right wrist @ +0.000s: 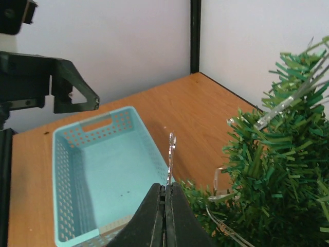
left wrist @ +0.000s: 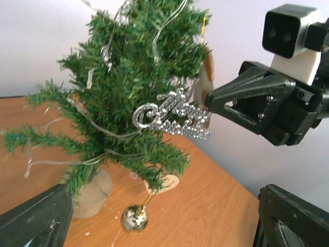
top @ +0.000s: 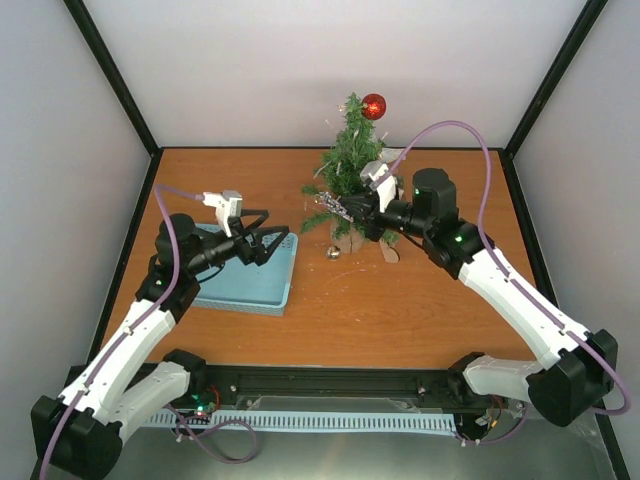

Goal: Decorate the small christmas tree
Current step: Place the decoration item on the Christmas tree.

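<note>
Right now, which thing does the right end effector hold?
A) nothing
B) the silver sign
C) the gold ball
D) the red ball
B: the right end effector is shut on the thin silver sign beside the tree, while the red ball is at the treetop and the gold ball is down by the base.

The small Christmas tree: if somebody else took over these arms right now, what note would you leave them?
Left gripper: open, empty, above the blue basket.
Right gripper: shut on the silver glitter sign, held against the small christmas tree.
Done: red ball and light string are on the tree; basket looks empty.
To do: hook the sign on a branch and let go.
A gold ball sits low by the base; hung or fallen, I cannot tell.
</note>
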Controlling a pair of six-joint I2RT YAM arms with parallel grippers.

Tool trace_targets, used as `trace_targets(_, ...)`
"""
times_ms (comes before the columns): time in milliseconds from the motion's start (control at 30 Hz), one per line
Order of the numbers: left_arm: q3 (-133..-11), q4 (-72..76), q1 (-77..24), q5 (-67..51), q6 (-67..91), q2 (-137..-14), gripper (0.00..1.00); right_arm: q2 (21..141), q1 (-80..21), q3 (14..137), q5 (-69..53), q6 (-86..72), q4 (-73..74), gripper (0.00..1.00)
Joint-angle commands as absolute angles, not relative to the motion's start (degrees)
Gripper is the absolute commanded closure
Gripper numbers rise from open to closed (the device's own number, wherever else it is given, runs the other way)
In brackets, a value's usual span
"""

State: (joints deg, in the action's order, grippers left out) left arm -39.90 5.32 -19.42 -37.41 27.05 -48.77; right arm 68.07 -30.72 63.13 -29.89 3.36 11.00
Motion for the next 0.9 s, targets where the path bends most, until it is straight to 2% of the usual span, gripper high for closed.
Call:
trace_targets(0,-38.58,1.84,-19.8,-38.67,22.35,-48.4,0.0,70.12,-30.12,63.24,-26.88,7.53,8.9,0.97)
trace_targets(633,-38.09,2.08,-19.78,-40.84,22.64,-49.6,0.0,73.35,-29.53,62.0,-22.01,8.54,7.18,0.97)
trace_targets(767,-37.94,1.9,-19.85,-39.73,23.35,-50.87,0.01,73.13,-29.53,62.06,-20.48,8.44,7.47,0.91)
trace_targets(867,-39.89,0.75,-19.78,-41.45,23.89,-55.75,0.06,73.03,-29.53,62.29,-19.79,8.86,8.24,0.9)
